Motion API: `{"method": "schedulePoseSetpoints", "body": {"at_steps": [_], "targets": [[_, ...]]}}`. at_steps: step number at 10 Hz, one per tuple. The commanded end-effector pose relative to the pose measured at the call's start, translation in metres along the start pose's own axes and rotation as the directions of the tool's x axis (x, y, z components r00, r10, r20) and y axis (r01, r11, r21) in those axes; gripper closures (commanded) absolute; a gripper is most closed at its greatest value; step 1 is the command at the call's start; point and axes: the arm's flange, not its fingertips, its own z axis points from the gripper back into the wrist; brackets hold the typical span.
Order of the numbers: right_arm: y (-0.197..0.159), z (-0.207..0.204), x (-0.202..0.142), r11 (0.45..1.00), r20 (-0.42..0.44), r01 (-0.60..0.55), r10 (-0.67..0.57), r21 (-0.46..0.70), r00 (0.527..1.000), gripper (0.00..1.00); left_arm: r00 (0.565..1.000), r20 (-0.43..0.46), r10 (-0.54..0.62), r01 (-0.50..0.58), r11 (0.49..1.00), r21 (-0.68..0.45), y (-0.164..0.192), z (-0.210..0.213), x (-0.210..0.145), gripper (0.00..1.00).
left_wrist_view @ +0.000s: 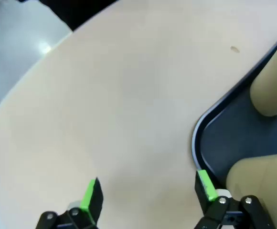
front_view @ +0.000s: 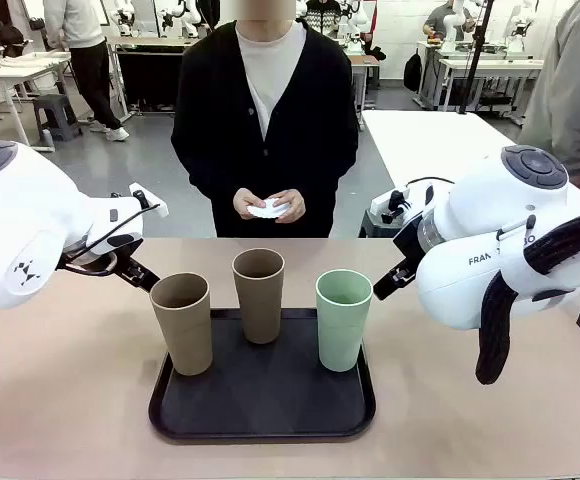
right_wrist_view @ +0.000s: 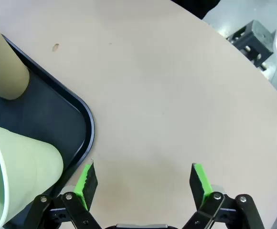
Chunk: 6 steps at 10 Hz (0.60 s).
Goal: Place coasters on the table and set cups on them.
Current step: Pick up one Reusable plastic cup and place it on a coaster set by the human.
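Note:
Three cups stand upright on a black tray: a beige cup at the left, another beige cup behind the middle, and a mint green cup at the right. A person at the far side holds white coasters in both hands above the table. My left gripper hangs open over bare tabletop beside the tray's corner. My right gripper is open too, over bare table next to the tray and the green cup.
Both white arms flank the tray, the left one and the right one. Bare tabletop lies left, right and in front of the tray. A white table stands behind at the right.

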Motion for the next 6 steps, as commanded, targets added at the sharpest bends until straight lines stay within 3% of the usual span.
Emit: {"method": "schedulePoseSetpoints", "body": {"at_steps": [1, 6], "targets": [[0.0, 0.0, 0.0, 1.0, 0.0, 0.0, 0.0, 0.0, 1.0, 0.0, 1.0, 0.0, 0.0, 0.0, 1.0, 0.0, -0.0001, 0.0, 0.0, 0.0], [0.0, 0.0, 0.0, 1.0, 0.0, 0.0, 0.0, 0.0, 1.0, 0.0, 1.0, 0.0, 0.0, 0.0, 1.0, 0.0, -0.0001, 0.0, 0.0, 0.0]]}}
